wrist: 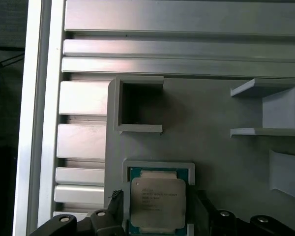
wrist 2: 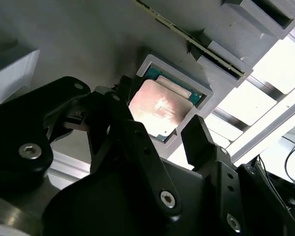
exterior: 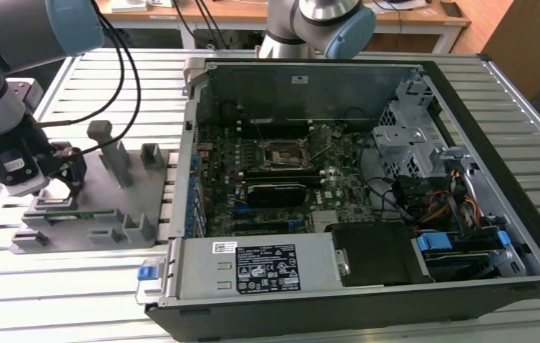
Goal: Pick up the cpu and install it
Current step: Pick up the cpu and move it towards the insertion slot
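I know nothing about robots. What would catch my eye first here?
The big open computer case on the slatted table, its green motherboard bared, dominates the exterior view. At that view's left, the arm's black gripper hangs over a grey tray. In both wrist views its open fingers flank the silvery cpu lying in a square pocket.

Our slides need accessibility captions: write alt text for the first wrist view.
The cpu lies flat in a square pocket of a grey fixture, the open gripper poised with a finger on either side of it. The fixture rests on a slatted metal table.
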